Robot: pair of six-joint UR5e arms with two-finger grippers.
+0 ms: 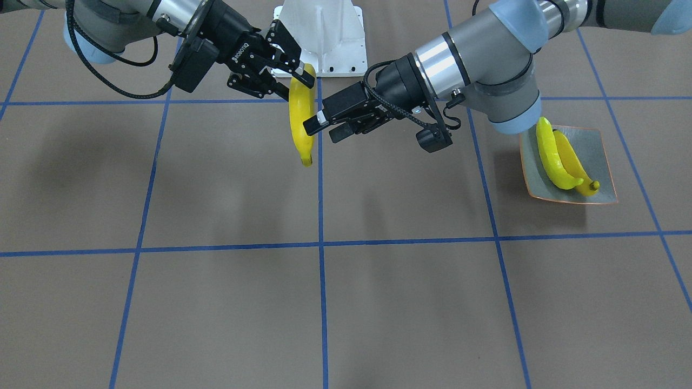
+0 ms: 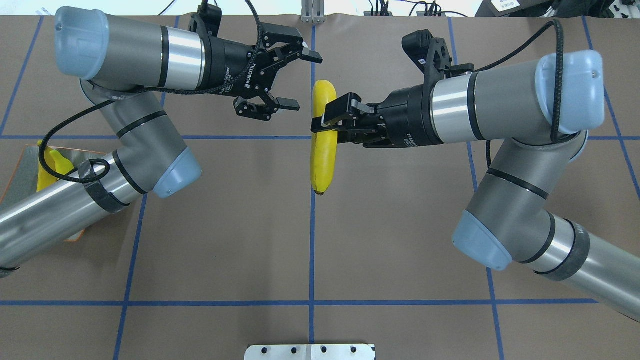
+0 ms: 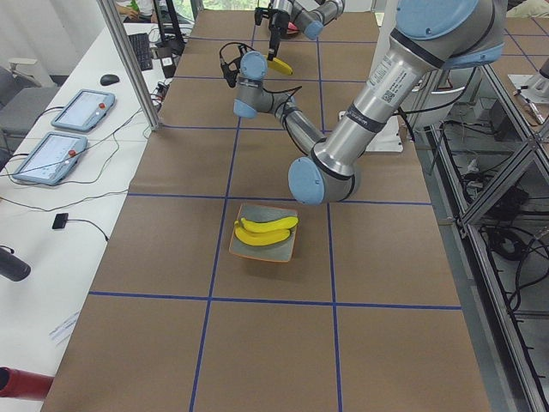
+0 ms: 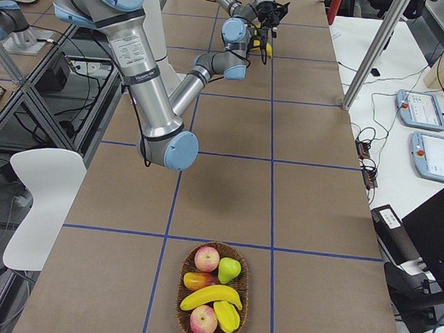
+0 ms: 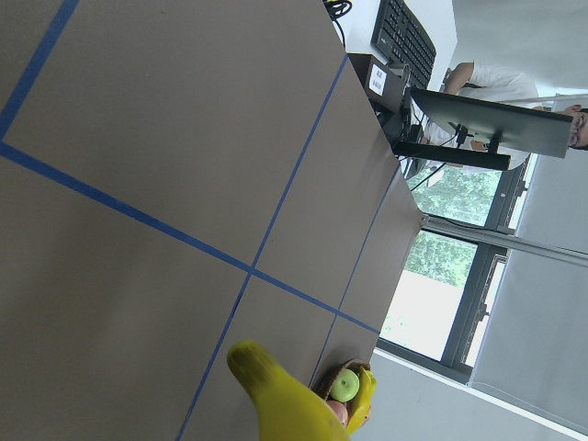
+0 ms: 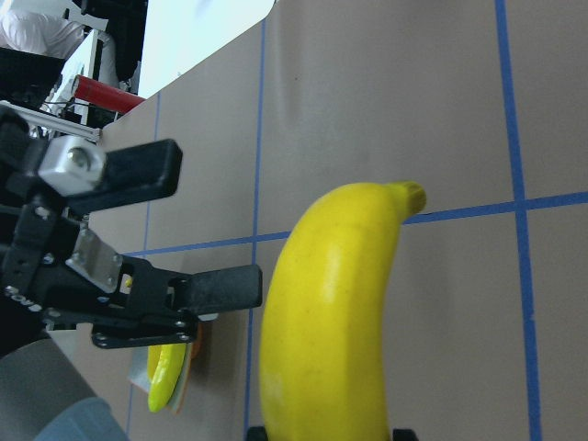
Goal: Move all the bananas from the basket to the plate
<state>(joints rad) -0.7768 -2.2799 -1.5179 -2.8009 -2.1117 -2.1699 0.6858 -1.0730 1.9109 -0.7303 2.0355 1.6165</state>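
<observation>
A yellow banana [image 2: 322, 150] hangs above the table's middle, with my right gripper [image 2: 324, 122] shut on its upper half; it also shows in the right wrist view [image 6: 331, 312]. My left gripper [image 2: 302, 79] stands open just beside that banana, its fingers [image 6: 138, 175] spread and not touching it. Two bananas [image 1: 557, 156] lie on the grey-green plate [image 1: 592, 151], which my left arm mostly hides in the overhead view. The wicker basket [image 4: 185, 298] sits at the table's far right end and holds one banana [image 4: 210, 295] among other fruit.
Apples [image 4: 207, 258] and a green pear [image 4: 228, 270] share the basket. The white robot base [image 1: 320, 38] stands behind the grippers. Blue tape lines grid the brown table. Tablets and cables lie on side desks beyond the table.
</observation>
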